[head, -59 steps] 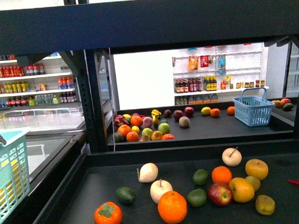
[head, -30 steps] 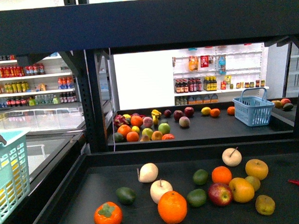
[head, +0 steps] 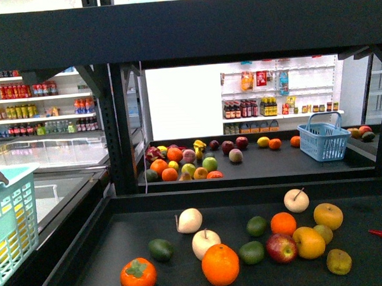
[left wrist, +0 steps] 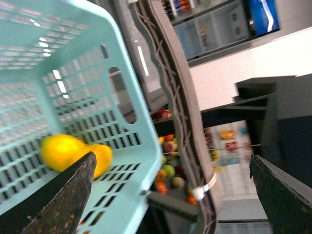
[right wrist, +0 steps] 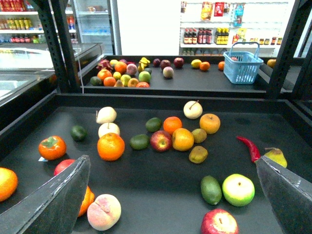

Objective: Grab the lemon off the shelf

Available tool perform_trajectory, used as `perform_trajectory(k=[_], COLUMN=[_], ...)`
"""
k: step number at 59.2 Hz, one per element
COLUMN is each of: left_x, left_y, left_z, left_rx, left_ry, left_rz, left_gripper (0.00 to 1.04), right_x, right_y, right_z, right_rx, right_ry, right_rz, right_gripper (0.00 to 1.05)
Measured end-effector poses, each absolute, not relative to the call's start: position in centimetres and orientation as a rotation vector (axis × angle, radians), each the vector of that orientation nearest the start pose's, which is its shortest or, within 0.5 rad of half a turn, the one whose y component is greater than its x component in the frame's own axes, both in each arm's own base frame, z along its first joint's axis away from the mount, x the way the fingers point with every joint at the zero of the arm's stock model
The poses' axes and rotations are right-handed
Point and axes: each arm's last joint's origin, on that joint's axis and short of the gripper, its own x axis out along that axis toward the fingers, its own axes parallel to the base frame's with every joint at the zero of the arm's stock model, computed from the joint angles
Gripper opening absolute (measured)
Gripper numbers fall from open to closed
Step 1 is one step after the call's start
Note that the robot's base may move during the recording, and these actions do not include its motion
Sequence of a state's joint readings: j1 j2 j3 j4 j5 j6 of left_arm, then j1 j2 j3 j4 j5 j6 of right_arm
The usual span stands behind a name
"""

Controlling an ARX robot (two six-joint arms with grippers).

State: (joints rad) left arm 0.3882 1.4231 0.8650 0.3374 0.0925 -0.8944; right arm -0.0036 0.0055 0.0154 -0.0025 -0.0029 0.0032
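Observation:
The shelf's near black deck (head: 183, 244) holds scattered fruit; it also shows in the right wrist view (right wrist: 161, 190). A bright yellow oval fruit, seemingly a lemon (head: 262, 141), lies on the far deck beside an orange, and appears in the right wrist view (right wrist: 196, 63). Two bright yellow lemon-like fruits (left wrist: 63, 151) lie inside a teal basket (left wrist: 97, 73). My left gripper (left wrist: 170, 195) is open at the basket's rim and holds nothing. My right gripper (right wrist: 170, 195) is open and empty above the near deck. Neither gripper shows in the front view.
The near deck carries a golden apple-like fruit (head: 327, 215), oranges (head: 220, 264), limes (head: 251, 252), a red apple (head: 282, 247), a persimmon (head: 138, 276) and a red chilli (right wrist: 249, 147). A blue basket (head: 324, 140) stands on the far deck. Dark frame posts (head: 120, 127) rise on the left.

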Motion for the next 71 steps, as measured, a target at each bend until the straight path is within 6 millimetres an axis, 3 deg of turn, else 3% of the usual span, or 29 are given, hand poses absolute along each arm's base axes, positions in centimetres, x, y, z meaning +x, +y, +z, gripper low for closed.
perform_trajectory(k=[7,16,25,29,37,54,71], left_x=[25.6,21.2,17.2,16.5,15.2,13.4,12.2], left_y=[7.3,1.3,-4.4,-5.8,-5.6,-2.7,-1.0], left_z=[27.2,26.1,23.4,21.7,19.5,18.0,17.0], left_rx=[-0.655,-0.370,-0.231,-0.182,-0.074,-0.016,-0.011], left_ry=[0.183,0.273,0.302,0.190,0.016,0.007,-0.007], left_rz=[0.342,0.254,0.221,0.058,-0.009,-0.013,-0.026], left_gripper=[0.97,0.97,0.97,0.85,0.61,0.03,0.03], right_x=[9.7,9.7,9.7,9.7,9.7,9.7,9.7], right_y=[0.0,0.0,0.0,0.0,0.0,0.0,0.0], right_z=[16.8,16.8,16.8,16.8,16.8,16.8,16.8], right_rx=[0.003,0.003,0.003,0.003,0.003,0.003,0.003], right_ry=[-0.007,-0.007,-0.007,-0.007,-0.007,-0.007,-0.007], right_rz=[-0.001,0.000,-0.001,-0.001,-0.001,-0.001,-0.001], right_gripper=[1.02,1.02,1.02,1.02,1.02,1.02,1.02])
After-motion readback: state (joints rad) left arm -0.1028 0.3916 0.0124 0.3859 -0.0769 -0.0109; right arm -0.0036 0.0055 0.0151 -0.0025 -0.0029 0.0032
